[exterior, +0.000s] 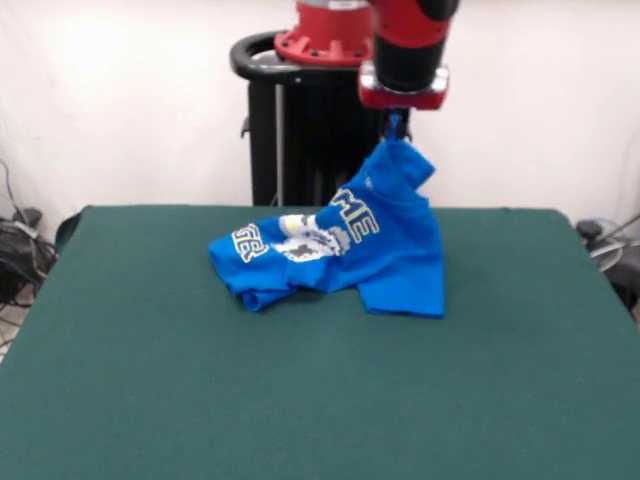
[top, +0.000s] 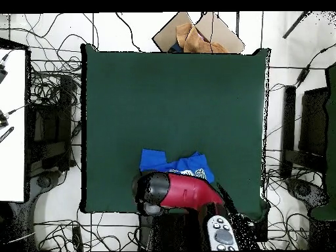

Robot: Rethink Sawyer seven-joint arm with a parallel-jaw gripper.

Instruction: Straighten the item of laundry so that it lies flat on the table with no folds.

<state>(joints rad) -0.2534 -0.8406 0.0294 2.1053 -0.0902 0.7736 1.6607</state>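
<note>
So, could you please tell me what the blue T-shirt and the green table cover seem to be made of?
The blue T-shirt looks like soft knit fabric, probably cotton: it drapes and creases limply where the gripper lifts it. The table cover looks like matte, felt-like cloth, showing no shine.

My way is barred only by the T-shirt [exterior: 340, 250], heaped near the table's [exterior: 300, 400] pedestal-side edge; green felt lies bare toward the opposite edge and both far corners.

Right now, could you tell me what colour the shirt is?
Bright blue shirt with white-and-yellow print, clearest in the front view.
</note>
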